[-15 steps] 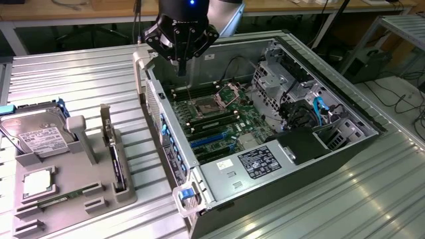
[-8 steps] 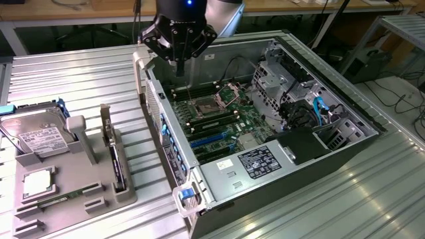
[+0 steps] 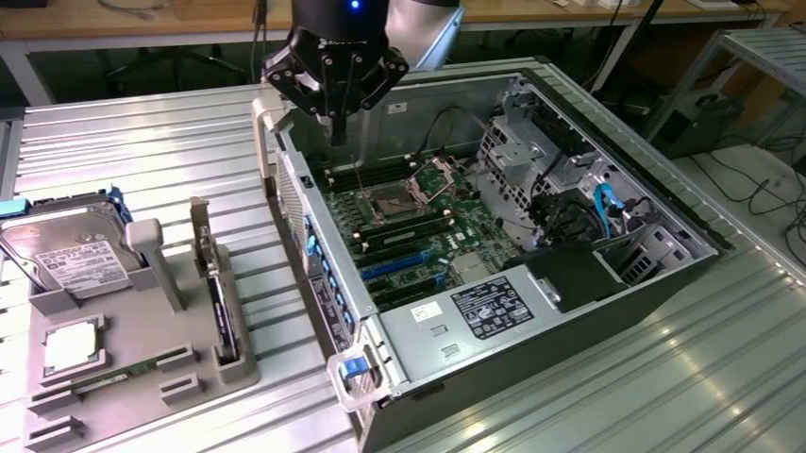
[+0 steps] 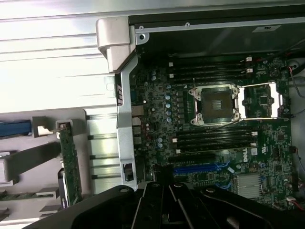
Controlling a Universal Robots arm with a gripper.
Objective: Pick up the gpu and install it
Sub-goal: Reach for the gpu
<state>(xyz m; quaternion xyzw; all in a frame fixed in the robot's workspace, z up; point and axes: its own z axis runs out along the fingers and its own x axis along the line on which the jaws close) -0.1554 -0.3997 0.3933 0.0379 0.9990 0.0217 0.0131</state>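
My gripper [image 3: 338, 130] hangs clenched on nothing above the open computer case [image 3: 287, 179]. The gpu [image 3: 222, 297] stands on edge in the grey holder [image 3: 189, 373] outside the case wall. Its long axis runs away from the exterior camera, bracket end farthest, with the hard drive [image 3: 70, 255] towards the exterior view's left.

The gpu [image 3: 222, 307], a thin dark card with a pale metal bracket at one end, stands on edge in a grey holder [image 3: 139, 368].

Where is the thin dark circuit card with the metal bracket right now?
The thin dark circuit card stands on edge in the grey holder tray, on the exterior view's left, between the silver hard drive and the open computer case.
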